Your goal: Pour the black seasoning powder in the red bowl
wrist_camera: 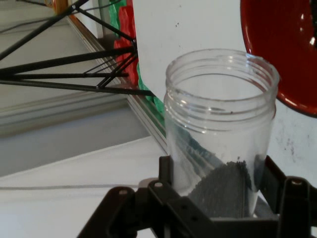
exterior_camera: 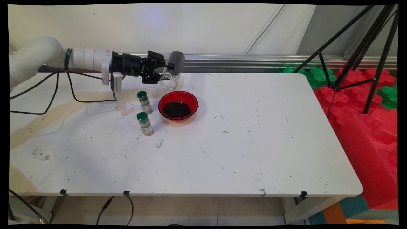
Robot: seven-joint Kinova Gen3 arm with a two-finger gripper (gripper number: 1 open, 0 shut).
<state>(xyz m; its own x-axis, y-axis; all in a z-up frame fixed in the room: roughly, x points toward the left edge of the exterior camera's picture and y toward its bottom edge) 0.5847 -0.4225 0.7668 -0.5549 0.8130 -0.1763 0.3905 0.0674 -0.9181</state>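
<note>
My gripper [exterior_camera: 164,70] is shut on a clear plastic jar [exterior_camera: 171,71], held tipped over above the table [exterior_camera: 254,133], just behind a red bowl [exterior_camera: 178,106]. The jar's open mouth points down toward the bowl's far rim. Dark grains sit in the jar's raised bottom end, and the bowl holds a layer of the same dark grains. In the hand view the jar [wrist_camera: 220,114] stands between the fingers of the gripper [wrist_camera: 218,191], its threaded mouth empty, with the red bowl [wrist_camera: 290,54] at the upper right. Two small green-capped spice bottles [exterior_camera: 144,102] [exterior_camera: 145,123] stand left of the bowl.
Black cables [exterior_camera: 73,95] hang from the arm onto the table's left part. A black tripod [exterior_camera: 359,54] stands beyond the table's back right corner, among red and green foam mats [exterior_camera: 369,127]. Dark specks lie scattered over the tabletop.
</note>
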